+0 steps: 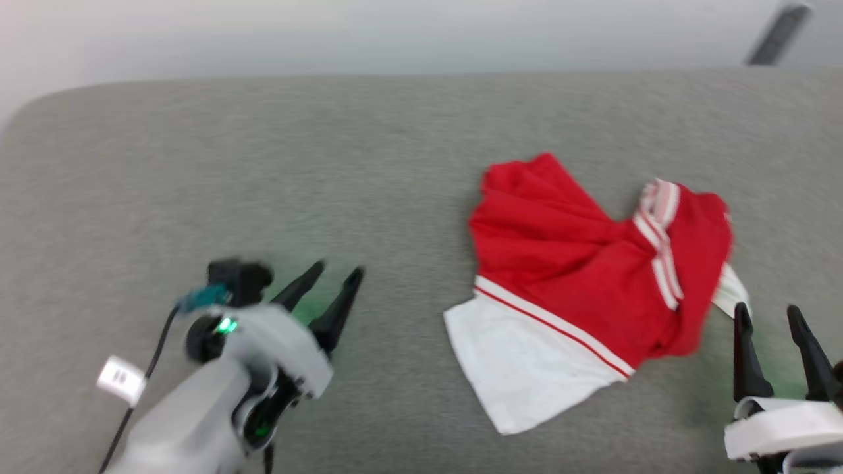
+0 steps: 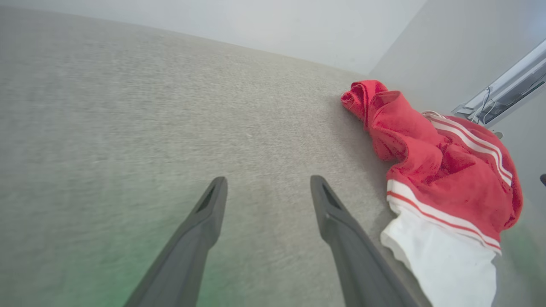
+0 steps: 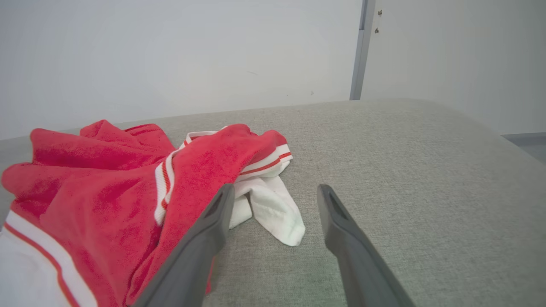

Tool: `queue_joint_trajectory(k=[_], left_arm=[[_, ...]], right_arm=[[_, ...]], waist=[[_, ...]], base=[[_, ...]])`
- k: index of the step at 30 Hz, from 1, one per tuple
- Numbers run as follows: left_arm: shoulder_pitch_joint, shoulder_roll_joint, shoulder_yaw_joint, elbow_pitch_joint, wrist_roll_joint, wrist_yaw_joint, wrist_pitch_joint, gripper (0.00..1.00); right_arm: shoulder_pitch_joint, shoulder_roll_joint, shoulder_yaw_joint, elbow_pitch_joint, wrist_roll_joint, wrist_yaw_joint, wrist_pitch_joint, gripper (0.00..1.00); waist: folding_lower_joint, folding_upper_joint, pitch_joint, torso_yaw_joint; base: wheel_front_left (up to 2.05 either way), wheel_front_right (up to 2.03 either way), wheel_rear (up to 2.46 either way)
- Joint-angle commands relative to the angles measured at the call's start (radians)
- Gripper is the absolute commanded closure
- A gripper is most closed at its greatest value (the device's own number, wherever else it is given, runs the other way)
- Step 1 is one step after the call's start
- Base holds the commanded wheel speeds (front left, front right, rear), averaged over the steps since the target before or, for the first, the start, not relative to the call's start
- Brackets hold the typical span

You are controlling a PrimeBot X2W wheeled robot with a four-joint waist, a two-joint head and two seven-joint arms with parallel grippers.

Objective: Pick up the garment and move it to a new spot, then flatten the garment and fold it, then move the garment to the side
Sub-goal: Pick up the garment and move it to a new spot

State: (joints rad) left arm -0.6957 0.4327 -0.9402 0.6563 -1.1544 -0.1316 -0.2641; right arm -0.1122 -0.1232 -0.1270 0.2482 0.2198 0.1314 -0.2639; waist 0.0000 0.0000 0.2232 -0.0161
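garment (image 1: 579,263) (image 2: 439,170) (image 3: 106,192): red shirt with white sleeves, crumpled in a loose heap on the grey fabric surface (image 1: 263,164), right of the middle in the head view

large sleeve (image 1: 520,362): white, spread fairly flat at the heap's near left, with a red-and-white band where it meets the red cloth

small sleeve (image 1: 731,293) (image 3: 273,209): white, poking out at the heap's near right

striped trim (image 1: 658,243): red and white, running across the top of the heap on its right part

left gripper (image 1: 339,268) (image 2: 268,179): near left of the scene, well apart from the garment; fingers (image 2: 200,230) spread wide with nothing between them, only bare grey surface under them

right gripper (image 1: 767,308) (image 3: 276,187): near right, just beside the small sleeve; fingers (image 3: 345,243) spread wide and holding nothing. in its wrist view the left finger crosses in front of the red cloth, and i cannot tell whether it touches

left arm: pale grey, with a green light (image 1: 227,324) lit on the wrist and a black cable (image 1: 141,382) along its left side

far side: a plain pale wall (image 3: 170,55) beyond the surface's far edge
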Motion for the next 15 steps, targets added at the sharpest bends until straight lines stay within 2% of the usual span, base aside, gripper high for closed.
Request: queue_joint_trajectory(k=[1,11,14,15], left_arm=[[0.065,-0.007,0.082,-0.001,0.084,0.003,0.000,0.00],[0.361,-0.046,0.515,-0.147,0.474,0.008,0.000,0.00],[0.439,-0.069,0.620,-0.224,0.575,0.012,0.000,0.00],[0.439,-0.069,0.620,-0.224,0.575,0.012,0.000,0.00]], right_arm=[[0.030,-0.007,-0.014,-0.005,0.001,-0.001,-0.001,0.00],[0.097,-0.012,-0.041,-0.007,0.006,-0.001,-0.001,0.00],[0.108,-0.017,-0.047,-0.011,0.007,-0.001,-0.001,0.00],[0.108,-0.017,-0.047,-0.011,0.007,-0.001,-0.001,0.00]], waist=[[0.0000,0.0000,-0.064,0.119],[0.0000,0.0000,-0.130,0.148],[0.0000,0.0000,-0.142,0.143],[0.0000,0.0000,-0.142,0.143]], base=[[0.00,0.00,0.00],[0.00,0.00,0.00],[0.00,0.00,0.00],[0.00,0.00,0.00]])
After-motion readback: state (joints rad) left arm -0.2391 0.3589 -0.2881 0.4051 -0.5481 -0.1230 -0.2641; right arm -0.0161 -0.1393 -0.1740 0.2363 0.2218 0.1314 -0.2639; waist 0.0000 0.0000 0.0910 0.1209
